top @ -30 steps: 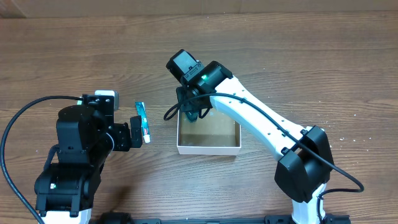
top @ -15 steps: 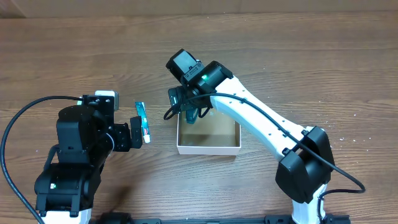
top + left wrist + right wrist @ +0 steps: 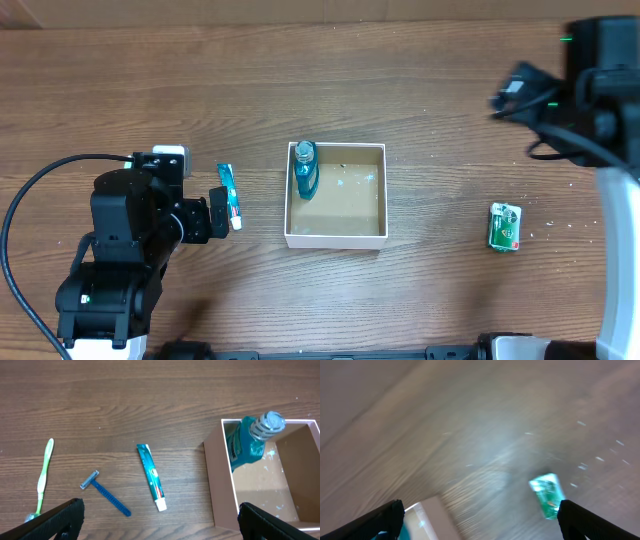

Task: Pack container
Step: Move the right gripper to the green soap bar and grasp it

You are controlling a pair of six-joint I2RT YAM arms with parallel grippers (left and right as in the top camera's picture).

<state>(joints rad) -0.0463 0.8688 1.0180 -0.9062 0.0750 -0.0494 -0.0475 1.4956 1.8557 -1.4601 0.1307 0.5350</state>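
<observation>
We find the bottle (image 3: 305, 170) inside the container (image 3: 335, 240), against its left wall and up toward the far-left corner, with the rest of the floor bare. To the container's left, apart from it, lies the tube (image 3: 230, 195); farther left comes the razor (image 3: 106, 493), and farthest out on that side the toothbrush (image 3: 44, 472). Well off to the container's right, level with its near edge, the small packet (image 3: 505, 227) lies alone on the table (image 3: 430, 90).
</observation>
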